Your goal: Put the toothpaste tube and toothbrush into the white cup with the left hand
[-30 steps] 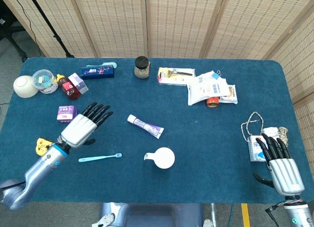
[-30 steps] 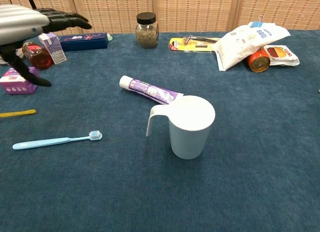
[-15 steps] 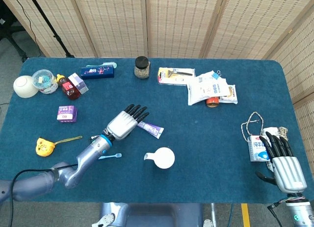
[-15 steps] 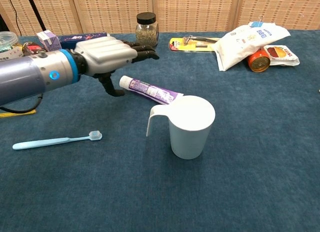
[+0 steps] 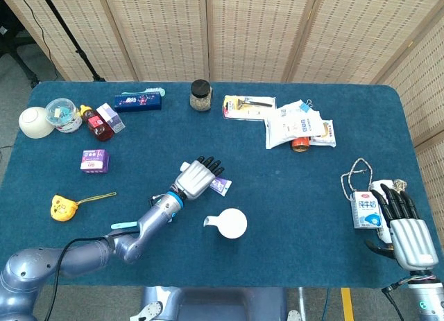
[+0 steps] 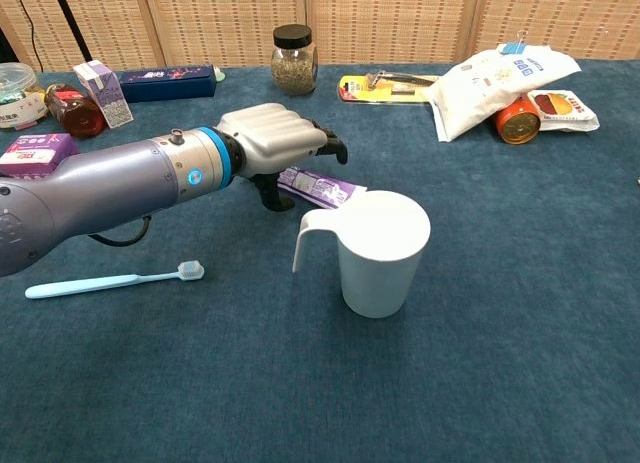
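Toothbrush (image 6: 112,279) nearest, flat on table (image 6: 500,363), untouched, well left of cup (image 6: 378,253). Cup upright, empty-looking, handle toward left robot hand (image 6: 275,143). Left robot hand over tube (image 6: 320,186) just behind cup, fingers over its middle, not yet closed around it. Best closing squarely on tube body, lifting clear of rim, dropping cap-down. Open table right of cup; jar (image 6: 293,58) and packets (image 6: 500,78) far back. Right robot hand (image 5: 406,231) idle, fingers spread, empty, beside carton (image 5: 363,210).
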`<state>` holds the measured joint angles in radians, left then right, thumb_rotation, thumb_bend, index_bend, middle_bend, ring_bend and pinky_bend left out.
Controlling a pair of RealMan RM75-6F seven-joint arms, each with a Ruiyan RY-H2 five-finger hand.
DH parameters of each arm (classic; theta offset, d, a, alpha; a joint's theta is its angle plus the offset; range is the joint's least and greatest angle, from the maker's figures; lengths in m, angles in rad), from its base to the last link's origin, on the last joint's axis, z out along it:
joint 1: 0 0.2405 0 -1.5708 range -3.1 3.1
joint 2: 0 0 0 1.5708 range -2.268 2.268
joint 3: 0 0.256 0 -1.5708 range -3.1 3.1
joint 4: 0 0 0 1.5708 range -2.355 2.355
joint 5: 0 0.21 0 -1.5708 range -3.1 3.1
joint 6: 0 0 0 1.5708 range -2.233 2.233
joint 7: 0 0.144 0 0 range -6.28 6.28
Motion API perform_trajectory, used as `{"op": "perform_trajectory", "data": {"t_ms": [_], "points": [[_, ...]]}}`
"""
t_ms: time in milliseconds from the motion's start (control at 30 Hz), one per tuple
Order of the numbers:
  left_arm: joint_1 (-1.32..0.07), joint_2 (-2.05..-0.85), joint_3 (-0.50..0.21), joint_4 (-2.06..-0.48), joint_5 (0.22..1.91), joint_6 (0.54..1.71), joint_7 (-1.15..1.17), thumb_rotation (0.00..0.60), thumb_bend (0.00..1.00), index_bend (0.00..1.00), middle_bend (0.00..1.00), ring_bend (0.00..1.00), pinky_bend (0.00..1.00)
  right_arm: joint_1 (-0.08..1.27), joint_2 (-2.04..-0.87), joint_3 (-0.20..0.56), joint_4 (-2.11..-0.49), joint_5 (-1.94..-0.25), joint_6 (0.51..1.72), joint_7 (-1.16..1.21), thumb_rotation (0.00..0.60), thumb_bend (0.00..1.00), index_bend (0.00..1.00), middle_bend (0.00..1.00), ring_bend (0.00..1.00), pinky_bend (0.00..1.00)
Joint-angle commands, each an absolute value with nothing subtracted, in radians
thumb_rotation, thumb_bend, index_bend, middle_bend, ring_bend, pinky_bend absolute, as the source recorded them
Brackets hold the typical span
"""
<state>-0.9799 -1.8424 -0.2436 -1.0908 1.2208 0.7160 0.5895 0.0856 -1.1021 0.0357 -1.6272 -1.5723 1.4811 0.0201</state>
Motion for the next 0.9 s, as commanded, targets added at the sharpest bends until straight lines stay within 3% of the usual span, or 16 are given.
{"op": "perform_trajectory", "data": {"t_ms": [33,433,900], "points": [[-0.986,-1.857,-0.238,-1.074,1.207,0.732,0.601,0.6,0.32,0.31,0.28,0.24,0.34,0.086,-1.102,0.034,-1.627,-1.575,1.481,0.021,0.6,0.0,0.0,0.0,0.0,0.0],[-0.982,-1.877,-0.219,-1.036,1.185,0.785,0.587,0.6,0.35,0.52,0.46,0.41,0.46,0.086,-1.103,0.028,-1.63,-1.586,1.485,0.022,0.6,0.0,0.0,0.0,0.0,0.0],[-0.94,-1.777,-0.224,-1.141,1.241,0.86,0.398,0.6,0.36,0.56,0.49,0.43,0.48,0.088,-1.102,0.023,-1.632,-1.591,1.48,0.026,0.6,0.0,0.0,0.0,0.0,0.0]]}}
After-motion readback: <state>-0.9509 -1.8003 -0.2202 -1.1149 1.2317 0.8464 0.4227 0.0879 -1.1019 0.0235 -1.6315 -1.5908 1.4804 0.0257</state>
